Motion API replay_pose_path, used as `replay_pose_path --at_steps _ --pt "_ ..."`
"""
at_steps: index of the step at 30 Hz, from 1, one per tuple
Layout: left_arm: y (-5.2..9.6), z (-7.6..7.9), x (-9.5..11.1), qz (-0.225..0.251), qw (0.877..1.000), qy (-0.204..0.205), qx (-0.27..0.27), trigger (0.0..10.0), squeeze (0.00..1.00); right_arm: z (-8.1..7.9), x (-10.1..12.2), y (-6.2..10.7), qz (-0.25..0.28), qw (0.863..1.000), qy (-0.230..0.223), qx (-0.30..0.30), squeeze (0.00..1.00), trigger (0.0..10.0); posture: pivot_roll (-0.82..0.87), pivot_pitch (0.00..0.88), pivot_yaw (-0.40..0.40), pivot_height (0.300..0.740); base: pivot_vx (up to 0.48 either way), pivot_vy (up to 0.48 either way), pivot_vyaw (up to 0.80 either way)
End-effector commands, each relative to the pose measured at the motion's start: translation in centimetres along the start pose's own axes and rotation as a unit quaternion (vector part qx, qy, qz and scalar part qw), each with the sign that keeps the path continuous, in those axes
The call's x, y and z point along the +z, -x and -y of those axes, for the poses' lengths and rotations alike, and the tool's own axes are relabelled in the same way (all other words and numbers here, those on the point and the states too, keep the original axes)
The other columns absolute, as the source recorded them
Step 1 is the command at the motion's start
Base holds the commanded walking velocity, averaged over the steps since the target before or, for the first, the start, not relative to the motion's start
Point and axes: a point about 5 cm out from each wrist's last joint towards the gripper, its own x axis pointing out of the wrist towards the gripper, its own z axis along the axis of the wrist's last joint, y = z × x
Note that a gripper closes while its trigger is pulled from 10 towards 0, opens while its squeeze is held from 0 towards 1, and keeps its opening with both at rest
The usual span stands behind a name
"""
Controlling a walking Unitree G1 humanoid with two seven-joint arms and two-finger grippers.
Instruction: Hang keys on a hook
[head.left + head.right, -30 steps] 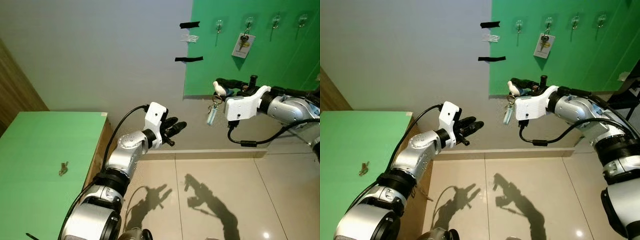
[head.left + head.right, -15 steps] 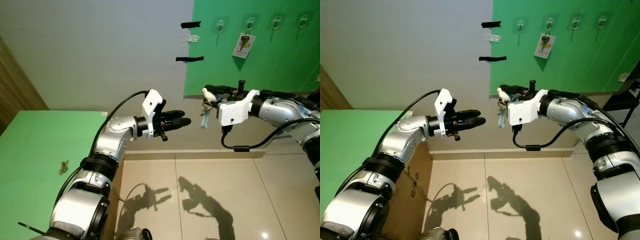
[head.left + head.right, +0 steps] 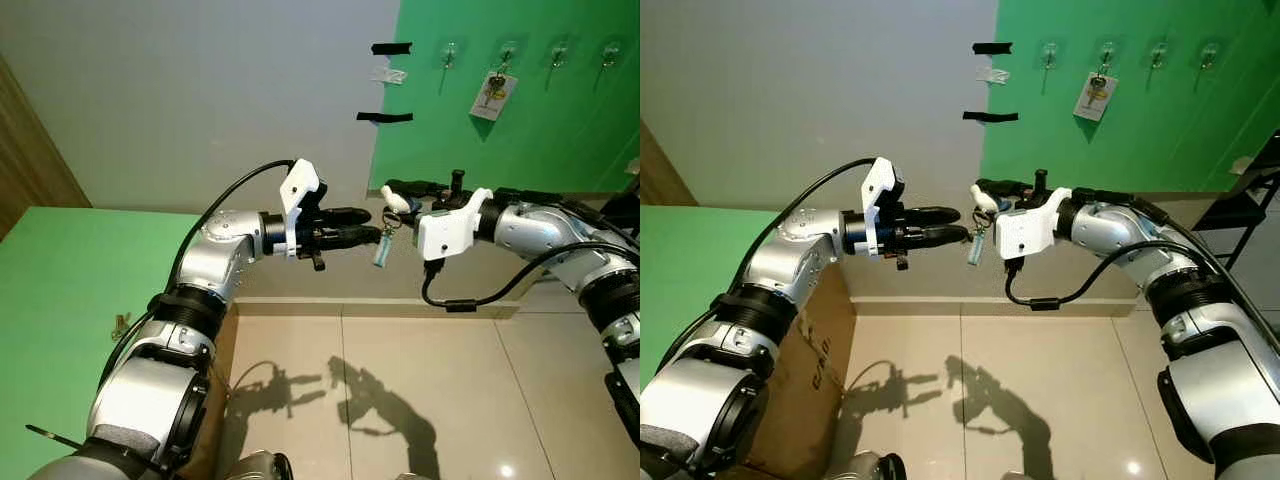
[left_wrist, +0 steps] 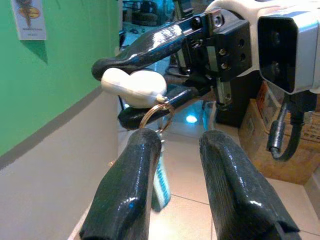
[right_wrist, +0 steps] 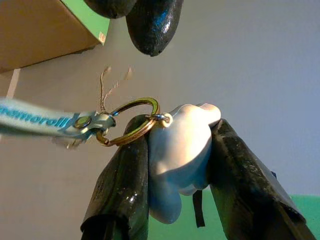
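keys (image 5: 125, 125): white blob-shaped fob, brass split ring, pale blue strap with writing, only "emorol" readable | right gripper (image 3: 392, 193) pinching the white fob, mid-air in front of the wall | left gripper (image 3: 362, 224) fingers spread a bit, tips right at the ring | hooks (image 3: 451, 53) up on green panel, one already holding a tagged key (image 3: 494, 92)

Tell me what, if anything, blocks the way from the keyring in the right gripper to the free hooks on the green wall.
Nothing visible does. The right gripper clamps the white fob of the keyring, with the left gripper close beside it, not between it and the wall. The free hooks sit above on the green wall, open air between.
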Motion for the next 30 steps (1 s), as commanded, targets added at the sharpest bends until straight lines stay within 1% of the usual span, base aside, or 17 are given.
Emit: replay_pose_path --at_steps 1,7,15,21,30 --pt "0.1 0.0 0.5 -0.006 1.000 -0.014 -0.011 10.0 0.00 -0.6 -0.1 0.1 0.001 1.000 -0.020 -0.002 0.00 0.0 -0.15 0.000 -0.012 0.740 0.000 0.000 0.00" --pt "0.3 0.0 0.5 -0.010 1.000 -0.016 -0.022 10.0 0.00 -0.8 -0.2 0.1 -0.002 0.999 -0.029 -0.015 0.00 0.0 -0.16 0.000 0.000 0.740 0.000 0.000 0.00" --pt "0.2 0.0 0.9 -0.017 0.999 -0.016 -0.045 10.0 0.00 -0.8 -0.1 -0.2 -0.003 0.999 -0.028 -0.017 0.00 0.0 -0.17 0.000 0.027 0.740 0.000 0.000 0.00" --pt "-0.1 -0.1 1.2 -0.015 0.999 -0.020 -0.048 10.0 0.00 -0.5 0.0 -0.6 -0.003 1.000 -0.024 -0.016 0.00 0.0 -0.17 0.000 0.030 0.740 0.000 0.000 0.00" --pt "-0.5 -0.3 1.7 -0.011 0.998 -0.024 -0.048 10.0 0.00 -0.2 0.1 -0.8 -0.002 1.000 -0.018 -0.014 0.00 0.0 -0.17 0.000 0.028 0.740 0.000 0.000 0.00"
